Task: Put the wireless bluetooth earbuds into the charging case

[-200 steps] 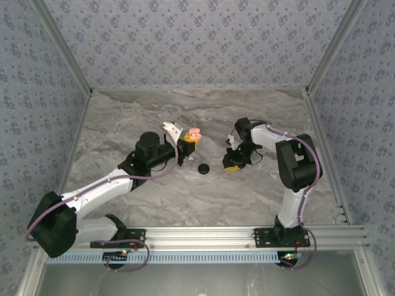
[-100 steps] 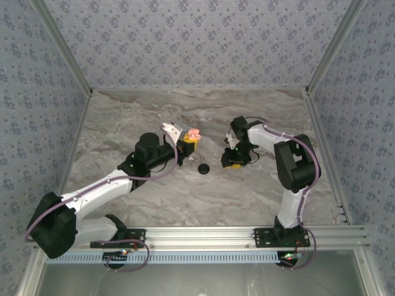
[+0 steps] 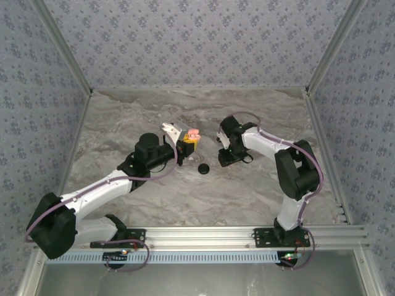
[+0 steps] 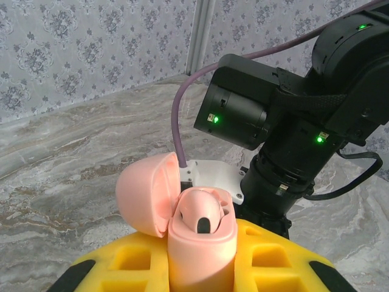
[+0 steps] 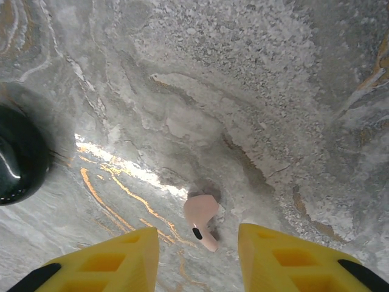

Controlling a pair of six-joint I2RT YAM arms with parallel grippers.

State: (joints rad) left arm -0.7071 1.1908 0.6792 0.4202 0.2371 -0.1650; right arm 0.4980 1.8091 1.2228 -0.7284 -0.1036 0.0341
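The open right tool hangs over the earbud, low centre on the tabletop. It should centre, descend and pinch gently. The left tool grips the case.

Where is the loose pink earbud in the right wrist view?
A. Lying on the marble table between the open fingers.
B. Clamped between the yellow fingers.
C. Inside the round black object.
A: the earbud lies on the table, in the gap between the right gripper's open jaws, touching neither.
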